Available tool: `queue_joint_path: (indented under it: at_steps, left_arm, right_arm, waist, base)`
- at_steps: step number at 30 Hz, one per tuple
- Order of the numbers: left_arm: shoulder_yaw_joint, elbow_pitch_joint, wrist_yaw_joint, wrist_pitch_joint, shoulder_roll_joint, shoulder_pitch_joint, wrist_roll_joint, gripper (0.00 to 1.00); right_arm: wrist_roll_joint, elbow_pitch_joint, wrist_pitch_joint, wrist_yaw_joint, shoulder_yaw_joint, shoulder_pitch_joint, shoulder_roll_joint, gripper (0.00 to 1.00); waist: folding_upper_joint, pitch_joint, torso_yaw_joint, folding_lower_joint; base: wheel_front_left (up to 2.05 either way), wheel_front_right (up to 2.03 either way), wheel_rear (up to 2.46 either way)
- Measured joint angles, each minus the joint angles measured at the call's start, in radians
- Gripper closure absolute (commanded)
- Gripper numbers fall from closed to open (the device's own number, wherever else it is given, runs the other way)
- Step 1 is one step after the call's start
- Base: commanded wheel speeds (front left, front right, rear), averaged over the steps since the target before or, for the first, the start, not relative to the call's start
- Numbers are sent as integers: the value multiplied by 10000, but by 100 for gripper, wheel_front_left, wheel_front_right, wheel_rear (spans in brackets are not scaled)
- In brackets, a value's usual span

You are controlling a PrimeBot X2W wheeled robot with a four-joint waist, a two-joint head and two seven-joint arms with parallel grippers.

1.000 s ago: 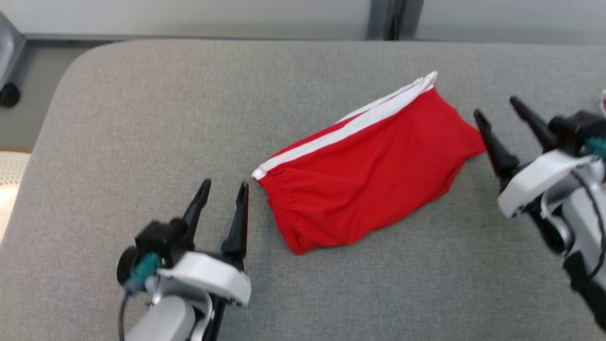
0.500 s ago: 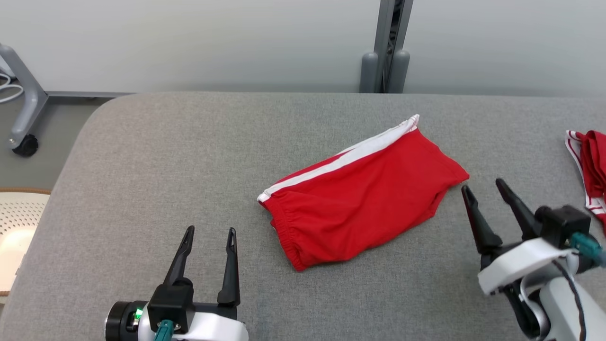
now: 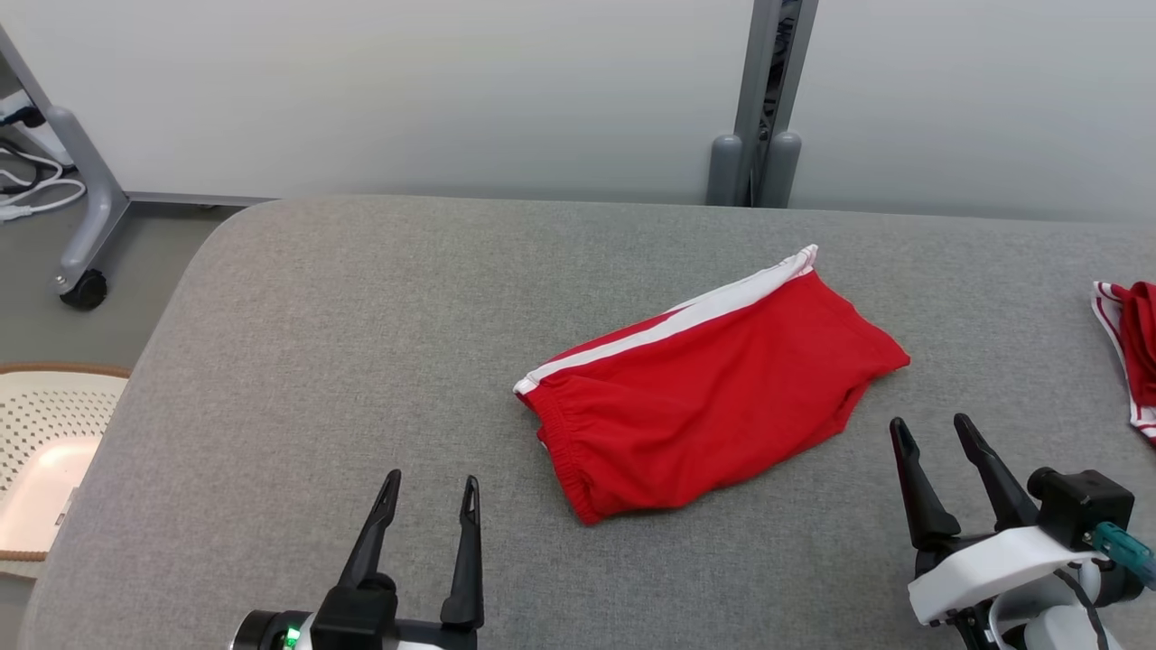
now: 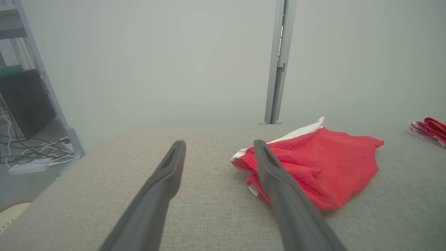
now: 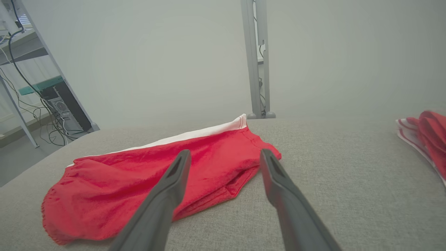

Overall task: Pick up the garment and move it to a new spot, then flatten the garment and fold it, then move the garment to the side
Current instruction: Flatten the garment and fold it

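Note:
The garment (image 3: 713, 397) is a pair of red shorts with a white side stripe, lying folded in half on the grey padded table (image 3: 361, 361), its elastic waistband toward the lower left. It also appears in the left wrist view (image 4: 324, 167) and the right wrist view (image 5: 156, 177). My left gripper (image 3: 432, 485) is open near the table's front edge, left of the waistband and apart from it. My right gripper (image 3: 930, 426) is open below and right of the leg end, not touching the cloth. Nothing is between either pair of fingers.
A second red and white cloth (image 3: 1129, 352) lies at the table's right edge. A grey post (image 3: 763, 108) stands behind the table. A wheeled stand leg (image 3: 81, 235) and a pale perforated basket (image 3: 45, 442) are on the floor to the left.
The head camera has tilted up, so the whole scene has slid down the picture. Both grippers have drawn back toward the table's front, away from the garment, and stayed open.

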Motion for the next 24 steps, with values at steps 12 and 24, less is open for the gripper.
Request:
queue_joint_path:
  at_steps: [12,24]
  left_arm:
    - [-67,205,-901,0,-355,-177,604,0]
    - [-211,357,-1315,0,-522,-779,784,0]
  right_arm:
    - [2683,2002,780,0,-545,-1761,-19,0]
    - [5179,4560,2504,-2,-1034,-3886,-698,0]
  waist:
    - [0,634,333,0]
    - [0,1522,944,0]
  base:
    - [0,0,0]
    - [0,0,0]
